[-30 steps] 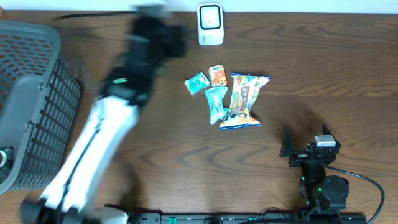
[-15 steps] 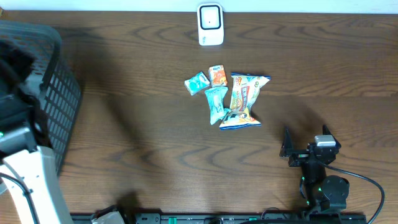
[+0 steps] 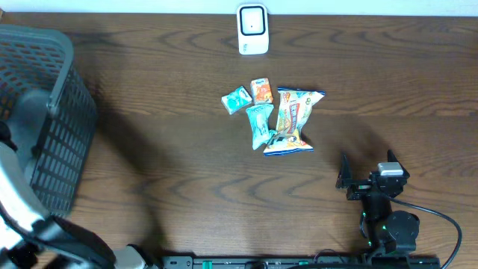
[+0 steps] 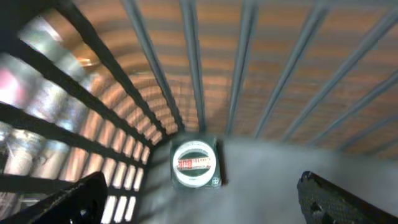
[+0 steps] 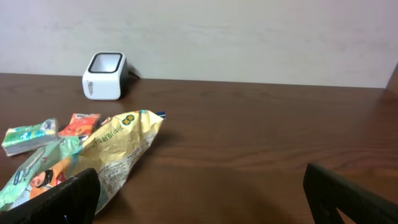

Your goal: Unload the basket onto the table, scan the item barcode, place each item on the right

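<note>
Hanging apparently inside the basket (image 4: 186, 56), the left gripper (image 4: 208, 202) has its fingers spread wide, with only their tips showing at the bottom corners. Between them a small packet (image 4: 194, 164) lies loose on the basket floor, its round label too blurred to read. Overhead, the left arm (image 3: 19, 202) is cut off by the frame edge. The right gripper (image 5: 202, 199) is held well above the table (image 5: 261, 162), fingers apart, near the snack packets (image 5: 106, 155) and well apart from the scanner (image 5: 104, 76).

The basket (image 3: 69, 142) is grey, the scanner (image 3: 252, 30) white, the table (image 3: 187, 172) dark-grained brown.
</note>
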Robot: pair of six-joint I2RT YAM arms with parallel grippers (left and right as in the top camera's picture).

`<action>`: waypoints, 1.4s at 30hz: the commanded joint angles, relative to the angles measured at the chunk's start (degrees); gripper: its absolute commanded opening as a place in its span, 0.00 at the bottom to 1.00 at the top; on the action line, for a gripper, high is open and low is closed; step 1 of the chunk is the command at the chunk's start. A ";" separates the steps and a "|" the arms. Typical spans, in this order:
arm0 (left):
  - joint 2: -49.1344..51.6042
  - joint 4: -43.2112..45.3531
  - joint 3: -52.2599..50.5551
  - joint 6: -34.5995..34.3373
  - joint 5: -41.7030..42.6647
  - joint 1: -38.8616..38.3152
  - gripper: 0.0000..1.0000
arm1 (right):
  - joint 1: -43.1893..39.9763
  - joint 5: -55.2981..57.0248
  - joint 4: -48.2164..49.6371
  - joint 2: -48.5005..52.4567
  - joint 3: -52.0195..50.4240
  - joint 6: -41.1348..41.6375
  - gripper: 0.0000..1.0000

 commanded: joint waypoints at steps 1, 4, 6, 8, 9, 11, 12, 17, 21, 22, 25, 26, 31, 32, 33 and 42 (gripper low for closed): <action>5.35 -1.70 0.31 -2.03 10.38 2.14 0.96 | -0.39 0.07 -0.24 -0.33 -0.09 0.33 0.99; 8.20 -3.15 0.31 -4.68 11.82 3.21 0.96 | -0.39 0.07 -0.24 -0.33 -0.09 0.31 0.99; 10.19 -4.44 0.31 -7.19 11.87 4.55 0.97 | -0.39 0.07 -0.24 -0.33 -0.09 0.33 0.99; 11.32 -5.97 0.31 -10.01 11.87 5.70 0.97 | -0.39 0.07 -0.24 -0.33 -0.09 0.33 0.99; 11.78 -6.45 0.31 -11.30 11.91 6.23 0.97 | -0.39 0.07 -0.24 -0.33 -0.09 0.33 0.99; 12.76 -6.45 0.31 -12.09 12.22 7.10 0.97 | -0.39 0.07 -0.24 -0.33 -0.09 0.31 0.99; 13.25 -6.25 0.31 -12.07 12.22 7.43 0.97 | -0.39 0.07 -0.24 -0.33 -0.09 0.31 0.99; 15.69 -4.70 0.28 -12.04 12.24 8.17 0.97 | -0.39 0.07 -0.24 -0.33 -0.09 0.33 0.99; 17.33 -2.45 0.28 -10.75 12.26 8.17 0.97 | -0.39 0.07 -0.24 -0.33 -0.09 0.33 0.99; 17.92 -1.51 0.28 -9.03 12.26 8.17 0.97 | -0.39 0.07 -0.24 -0.33 -0.09 0.31 0.99; 19.21 0.15 0.28 -5.51 11.98 8.24 0.97 | -0.39 0.07 -0.24 -0.33 -0.09 0.31 0.99; 19.71 0.66 0.28 -5.57 11.80 8.26 0.97 | -0.39 0.07 -0.24 -0.33 -0.09 0.31 0.99; 21.07 3.08 0.28 -5.60 11.82 9.14 0.97 | -0.39 0.07 -0.24 -0.33 -0.09 0.33 0.99; 21.18 3.32 0.28 -5.60 11.82 9.33 0.97 | -0.39 0.07 -0.24 -0.33 -0.09 0.33 0.99; 21.31 3.58 0.28 -5.60 11.82 9.60 0.97 | -0.39 0.07 -0.24 -0.33 -0.09 0.33 0.99; 24.52 4.26 0.24 -5.60 11.93 11.96 0.97 | -0.39 0.07 -0.24 -0.33 -0.09 0.31 0.99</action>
